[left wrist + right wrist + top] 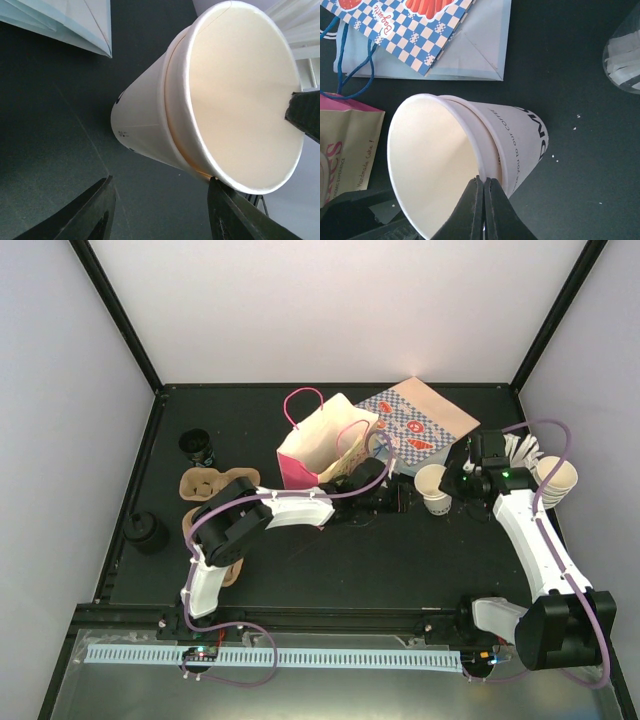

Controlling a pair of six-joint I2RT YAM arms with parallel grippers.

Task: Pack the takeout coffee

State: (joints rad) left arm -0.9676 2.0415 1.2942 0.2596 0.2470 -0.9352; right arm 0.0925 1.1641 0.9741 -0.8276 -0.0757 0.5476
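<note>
Takeout coffee (432,490) right of centre over worktop (350,570), mouth open, no lid. Right fingers (470,212) pressed together, pinching its rim wall. Left fingers (95,215) spread just beside cup, holding nothing. I'd call grasp step done. Next move, my guess: open left fingers wider, then close them on outer cup to part the two. Pink bag (315,445) standing upright nearby. Can't tell if base touches worktop, but that's two nested cups. Bag interior hidden from me; print on cup's side partly cut off.

Overhead wide view, both wrists near cup (145,125)
</note>
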